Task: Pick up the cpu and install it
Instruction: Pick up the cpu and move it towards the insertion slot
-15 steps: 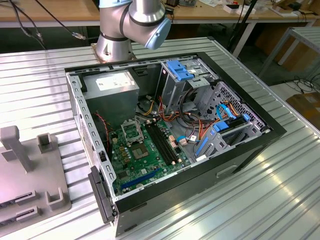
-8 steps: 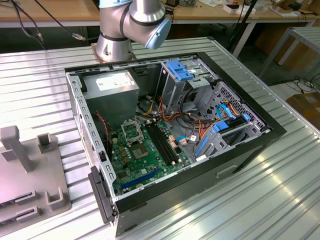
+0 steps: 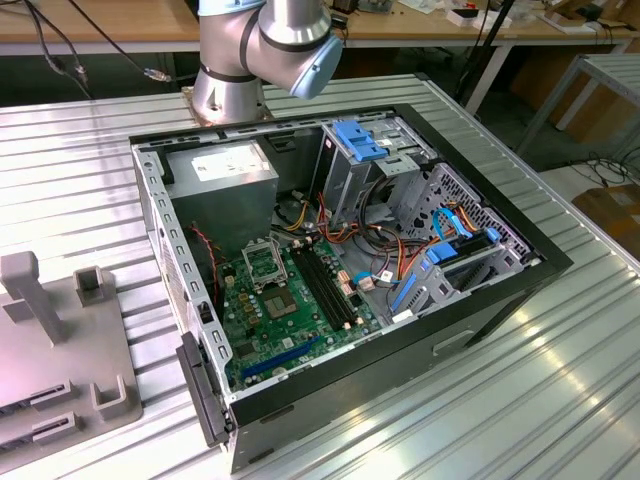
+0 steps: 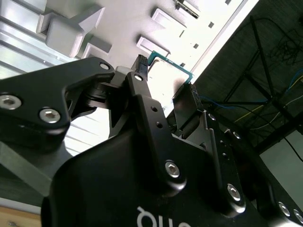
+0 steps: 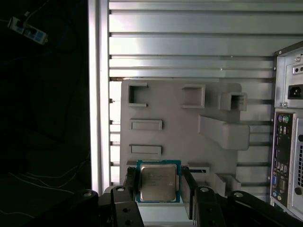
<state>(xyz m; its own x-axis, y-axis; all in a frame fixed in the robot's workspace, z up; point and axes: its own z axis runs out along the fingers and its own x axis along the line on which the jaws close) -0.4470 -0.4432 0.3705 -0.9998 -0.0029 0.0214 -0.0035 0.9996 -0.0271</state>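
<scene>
The cpu (image 5: 158,183), a small square chip with a silver-grey top and a green rim, sits between my gripper's (image 5: 158,187) two black fingers, which press on its opposite edges. It hangs well above the grey fixture plate (image 5: 180,127) on the ribbed metal table. In the second wrist view the cpu's green edge (image 4: 171,64) shows between the fingertips of the gripper (image 4: 164,76). In the exterior view the open computer case (image 3: 520,275) lies on the table with its green motherboard (image 3: 290,320) and the socket's silver frame (image 3: 262,262) exposed.
The arm's base (image 3: 230,80) stands behind the case. Inside the case are a grey power-supply box (image 3: 225,185), black memory slots (image 3: 325,285), cable bundles and blue drive brackets (image 3: 360,140). The grey fixture plate (image 3: 60,380) with raised blocks lies at the exterior view's left.
</scene>
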